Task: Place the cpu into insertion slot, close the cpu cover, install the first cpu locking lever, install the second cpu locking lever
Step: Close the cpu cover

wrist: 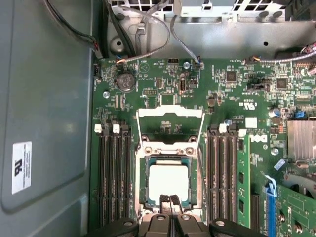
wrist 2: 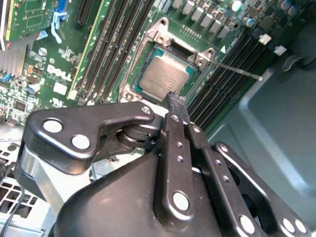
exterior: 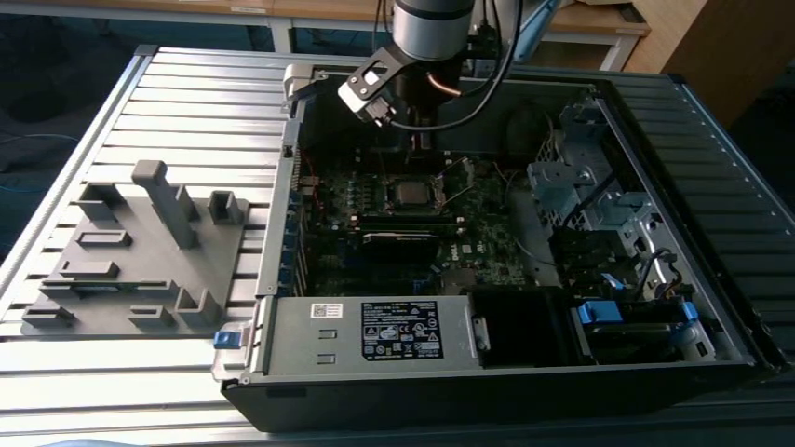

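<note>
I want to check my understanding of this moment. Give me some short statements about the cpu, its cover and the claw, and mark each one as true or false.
1. The cpu lies in the insertion slot. True.
2. The claw holds the cpu. False: it is shut on nothing, with its tips near the cpu's edge.
3. The cpu cover is closed over the cpu. False: it is swung open, and the green board shows through its cut-out.
4. A grey fixture lies on the table, at the exterior view's left of the computer case. True.
</note>
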